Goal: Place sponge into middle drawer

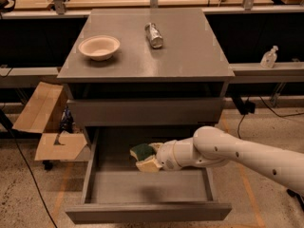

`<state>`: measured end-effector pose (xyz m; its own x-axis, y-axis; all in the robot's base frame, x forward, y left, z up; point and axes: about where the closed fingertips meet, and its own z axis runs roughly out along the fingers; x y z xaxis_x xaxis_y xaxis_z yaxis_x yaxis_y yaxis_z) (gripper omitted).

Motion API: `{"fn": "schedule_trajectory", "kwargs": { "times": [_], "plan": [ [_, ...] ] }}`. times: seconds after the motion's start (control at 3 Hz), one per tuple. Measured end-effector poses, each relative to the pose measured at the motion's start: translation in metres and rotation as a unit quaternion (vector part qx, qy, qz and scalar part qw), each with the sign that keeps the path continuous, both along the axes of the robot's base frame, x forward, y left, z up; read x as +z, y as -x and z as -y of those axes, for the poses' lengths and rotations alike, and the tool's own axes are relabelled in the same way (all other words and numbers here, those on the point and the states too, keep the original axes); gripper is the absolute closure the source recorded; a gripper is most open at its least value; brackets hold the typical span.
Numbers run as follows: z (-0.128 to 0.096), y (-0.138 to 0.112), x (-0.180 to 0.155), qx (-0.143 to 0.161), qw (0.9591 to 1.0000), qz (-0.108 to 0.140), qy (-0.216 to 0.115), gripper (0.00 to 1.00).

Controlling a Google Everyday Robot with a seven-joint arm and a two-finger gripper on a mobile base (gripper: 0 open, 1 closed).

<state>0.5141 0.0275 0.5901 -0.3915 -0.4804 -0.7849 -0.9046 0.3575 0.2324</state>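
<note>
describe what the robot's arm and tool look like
The arm is smooth, white and rounded, a thick tube with a bulbous joint and a few small dark dots along it; no cables show. It narrows through a pale ringed wrist to the tool, at the green-and-yellow sponge over the open grey drawer.

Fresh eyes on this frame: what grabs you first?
The white arm reaches in from the right, with its end effector gripping the sponge above the open drawer, low in the cabinet. On the cabinet top, a bowl sits at the left and a can lies near the middle.
</note>
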Motion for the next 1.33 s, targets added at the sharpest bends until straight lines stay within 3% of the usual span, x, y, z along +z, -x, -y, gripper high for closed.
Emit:
{"fn": "schedule_trajectory", "kwargs": {
  "times": [0.67,1.33],
  "plan": [
    [-0.015,0.013,-0.029,0.015,0.9996,-0.016,0.017,1.0],
    [-0.026,0.013,-0.108,0.009,0.9999,0.006,0.01,1.0]
  ]
}}
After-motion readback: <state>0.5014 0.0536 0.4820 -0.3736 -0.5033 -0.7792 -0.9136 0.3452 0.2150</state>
